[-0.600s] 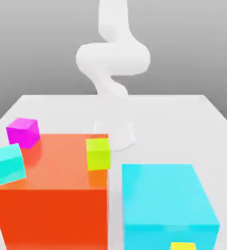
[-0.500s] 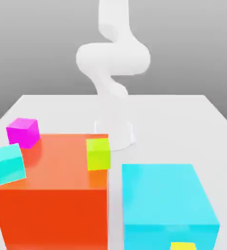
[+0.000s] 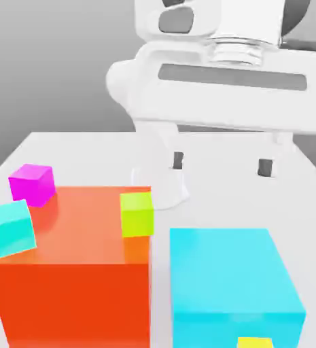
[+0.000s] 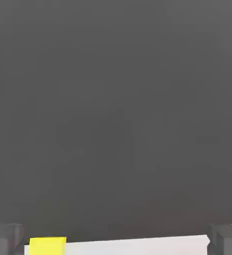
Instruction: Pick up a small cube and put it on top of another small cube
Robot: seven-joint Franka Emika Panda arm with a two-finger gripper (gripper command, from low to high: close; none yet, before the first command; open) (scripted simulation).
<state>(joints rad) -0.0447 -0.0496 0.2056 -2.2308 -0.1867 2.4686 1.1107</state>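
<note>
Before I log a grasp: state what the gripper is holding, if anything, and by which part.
Nothing is held. The gripper hangs open above the table, its fingers wide apart with only air between them, well clear of every cube.

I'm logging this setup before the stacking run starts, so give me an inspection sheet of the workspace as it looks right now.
Surface: white tabletop, flat and bare toward the back.
Job's things: small magenta cube, small cyan cube and small yellow-green cube around the orange block; small yellow cube at the front edge. None stacked.
Clutter: large orange block and large cyan block, side by side.
Grippers: white gripper above the table, fingers spread, holding nothing.
Cables: nothing seen.
Surroundings: plain grey backdrop.
</note>
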